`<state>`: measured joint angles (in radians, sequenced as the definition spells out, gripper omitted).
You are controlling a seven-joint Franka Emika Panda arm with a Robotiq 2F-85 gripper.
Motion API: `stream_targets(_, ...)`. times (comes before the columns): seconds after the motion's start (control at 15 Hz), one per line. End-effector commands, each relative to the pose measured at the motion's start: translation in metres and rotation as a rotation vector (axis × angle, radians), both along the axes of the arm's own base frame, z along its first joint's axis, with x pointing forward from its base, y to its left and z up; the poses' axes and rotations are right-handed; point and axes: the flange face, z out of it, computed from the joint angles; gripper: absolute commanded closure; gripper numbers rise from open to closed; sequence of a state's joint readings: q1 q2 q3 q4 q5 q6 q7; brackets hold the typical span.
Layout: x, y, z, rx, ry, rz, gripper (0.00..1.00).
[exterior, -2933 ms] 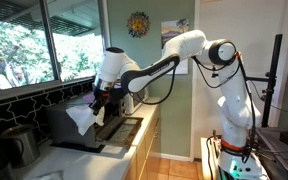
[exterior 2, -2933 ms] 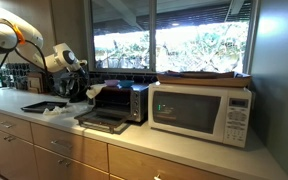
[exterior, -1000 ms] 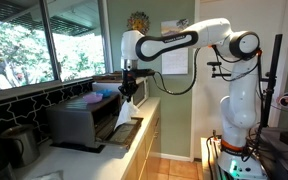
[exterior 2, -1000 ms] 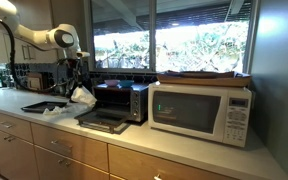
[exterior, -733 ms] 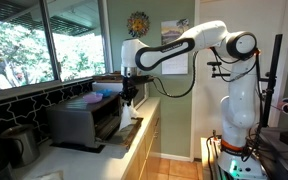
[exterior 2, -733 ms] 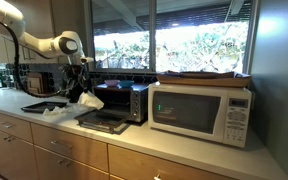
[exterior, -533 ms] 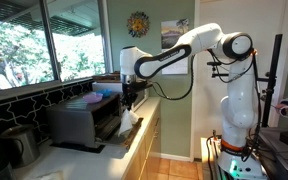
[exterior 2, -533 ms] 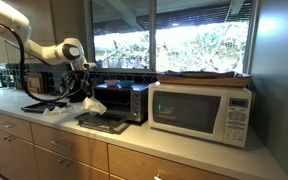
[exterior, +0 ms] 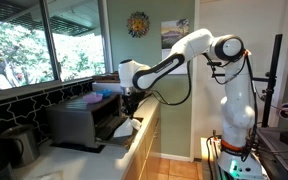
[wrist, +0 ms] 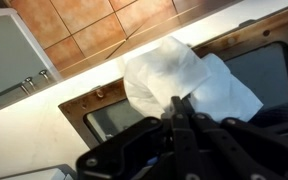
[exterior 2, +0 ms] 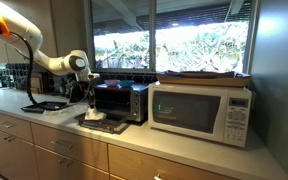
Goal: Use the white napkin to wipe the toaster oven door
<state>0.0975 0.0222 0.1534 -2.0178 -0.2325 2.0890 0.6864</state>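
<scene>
The toaster oven (exterior: 79,120) (exterior 2: 119,100) stands on the counter with its door (exterior: 117,128) (exterior 2: 104,122) (wrist: 274,70) folded down flat. My gripper (exterior: 129,108) (exterior 2: 91,100) (wrist: 179,112) is shut on the white napkin (exterior: 125,126) (exterior 2: 92,116) (wrist: 189,80) and holds it just over the open door. In the wrist view the napkin spreads over the door glass, with the fingers pinched together on its near edge.
A white microwave (exterior 2: 201,112) stands beside the toaster oven. A dark tray (exterior 2: 46,106) and crumpled white plastic (exterior 2: 59,112) lie on the counter. A metal pitcher (exterior: 21,143) stands near the window. Cabinet drawers (exterior 2: 54,150) run below the counter edge.
My gripper came from beside the toaster oven, swung over its front and dropped down, carrying the napkin over the open door.
</scene>
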Motion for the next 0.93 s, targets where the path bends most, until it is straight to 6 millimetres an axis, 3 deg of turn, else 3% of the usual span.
stream_targets(0.0,0.003,-0.002,-0.013,0.086,-0.018,-0.027,1.00)
stream_targets(0.07,0.004,0.000,-0.006,0.033,-0.019,-0.007,0.99)
stream_targets(0.27,0.006,0.000,-0.010,0.064,-0.014,-0.026,0.99)
stream_targets(0.4,0.016,0.004,-0.025,0.011,-0.081,-0.023,1.00)
stream_targets(0.6,0.029,-0.011,-0.056,-0.040,-0.117,-0.027,1.00)
stream_targets(0.73,0.034,-0.015,-0.073,-0.016,-0.091,-0.019,1.00)
stream_targets(0.87,0.028,-0.009,-0.077,0.095,-0.034,0.029,1.00)
